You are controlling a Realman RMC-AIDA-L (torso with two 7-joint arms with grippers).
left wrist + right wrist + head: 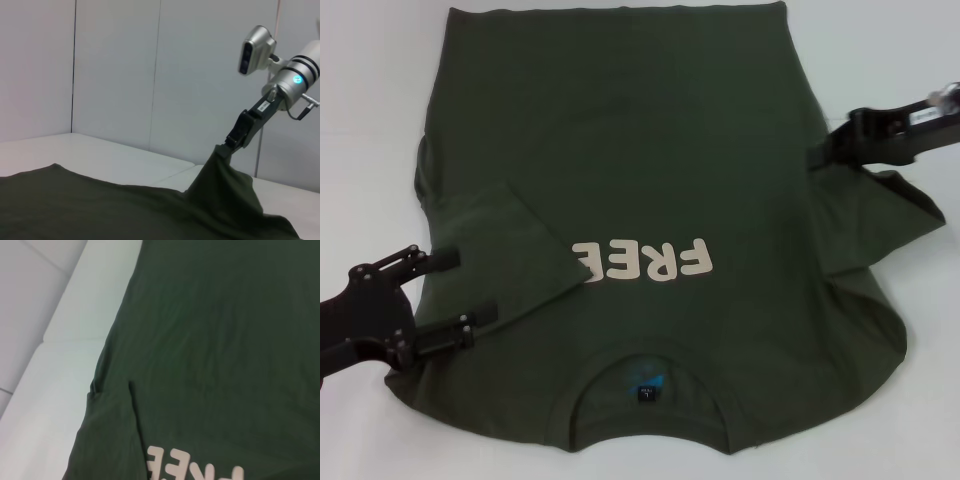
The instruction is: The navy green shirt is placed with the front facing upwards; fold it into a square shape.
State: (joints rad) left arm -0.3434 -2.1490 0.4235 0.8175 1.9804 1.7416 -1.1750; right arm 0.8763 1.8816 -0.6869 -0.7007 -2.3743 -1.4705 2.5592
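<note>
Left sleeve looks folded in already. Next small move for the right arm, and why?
Probably carry the right sleeve inward over the navy green shirt, matching the left sleeve that already lies folded in to the edge of the "FREE" lettering. The right pincer is shut on lifted cloth at that edge; the left pincer sits open at the left edge.

The navy green shirt (650,180) is lying front up, collar nearest the robot, left sleeve folded in to the edge of the "FREE" lettering (645,262).
</note>
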